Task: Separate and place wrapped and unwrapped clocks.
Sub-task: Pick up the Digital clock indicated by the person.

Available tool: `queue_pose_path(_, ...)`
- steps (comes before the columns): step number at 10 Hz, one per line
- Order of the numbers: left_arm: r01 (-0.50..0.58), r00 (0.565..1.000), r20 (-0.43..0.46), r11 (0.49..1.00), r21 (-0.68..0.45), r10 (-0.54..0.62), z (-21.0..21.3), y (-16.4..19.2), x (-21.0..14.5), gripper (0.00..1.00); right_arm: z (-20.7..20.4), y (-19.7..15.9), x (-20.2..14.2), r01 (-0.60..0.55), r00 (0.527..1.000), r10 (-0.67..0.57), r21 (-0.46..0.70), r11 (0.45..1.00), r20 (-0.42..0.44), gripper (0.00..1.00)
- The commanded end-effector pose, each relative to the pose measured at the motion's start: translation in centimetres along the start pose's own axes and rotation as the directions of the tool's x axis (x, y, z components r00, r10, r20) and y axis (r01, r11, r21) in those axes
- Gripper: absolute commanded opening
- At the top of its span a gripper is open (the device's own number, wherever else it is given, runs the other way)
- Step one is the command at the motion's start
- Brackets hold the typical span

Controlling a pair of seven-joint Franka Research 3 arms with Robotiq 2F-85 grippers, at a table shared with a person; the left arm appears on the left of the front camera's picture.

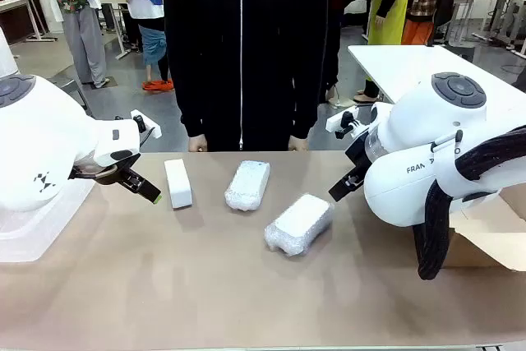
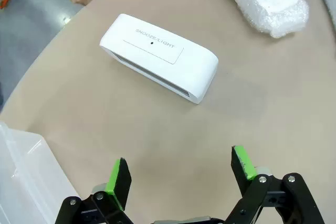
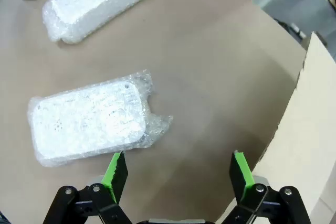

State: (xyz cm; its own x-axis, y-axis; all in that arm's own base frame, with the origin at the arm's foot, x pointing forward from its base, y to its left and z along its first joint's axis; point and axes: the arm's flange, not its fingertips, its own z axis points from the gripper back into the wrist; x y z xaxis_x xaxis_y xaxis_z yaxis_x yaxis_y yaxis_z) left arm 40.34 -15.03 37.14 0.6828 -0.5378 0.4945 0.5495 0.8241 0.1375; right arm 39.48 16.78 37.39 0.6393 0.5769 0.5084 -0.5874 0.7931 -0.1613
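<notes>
1. Low over the table (image 2: 273, 124), the left claw (image 2: 180, 170) hangs released and empty; the bare white clock (image 2: 160, 59) lies just ahead; straddle its narrow width, not its length.
2. The right claw (image 3: 177, 169) is likewise spread and empty, beside the nearer wrapped clock (image 3: 89, 121); close gently, since bubble wrap may slip.
3. The second wrapped clock (image 3: 97, 1) lies between them, touching neither.

Table (image 1: 164, 285): white clock (image 1: 177, 183), two wrapped clocks (image 1: 247, 185)
</notes>
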Motion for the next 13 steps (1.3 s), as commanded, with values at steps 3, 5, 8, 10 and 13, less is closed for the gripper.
queue_pose_path(3,0.0,1.0,0.0,1.0,0.0,0.0,0.0,0.0,0.0,1.0,0.0,0.0,0.0,0.0,1.0,0.0,0.0,1.0,0.0,1.0)
queue_pose_path(5,0.0,1.0,0.0,1.0,0.0,0.0,0.0,0.0,0.0,1.0,0.0,0.0,0.0,0.0,1.0,0.0,0.0,1.0,0.0,1.0)
queue_pose_path(8,0.0,1.0,0.0,1.0,0.0,0.0,0.0,0.0,0.0,1.0,0.0,0.0,0.0,0.0,1.0,0.0,0.0,1.0,0.0,1.0)
queue_pose_path(10,0.0,1.0,0.0,1.0,0.0,0.0,0.0,0.0,0.0,1.0,0.0,0.0,0.0,0.0,1.0,0.0,0.0,1.0,0.0,1.0)
queue_pose_path(13,0.001,1.0,0.0,1.0,0.0,-0.001,0.0,0.0,0.0,1.0,2.8,0.7,1.0,-0.096,0.994,0.092,0.071,0.993,0.052,1.0)
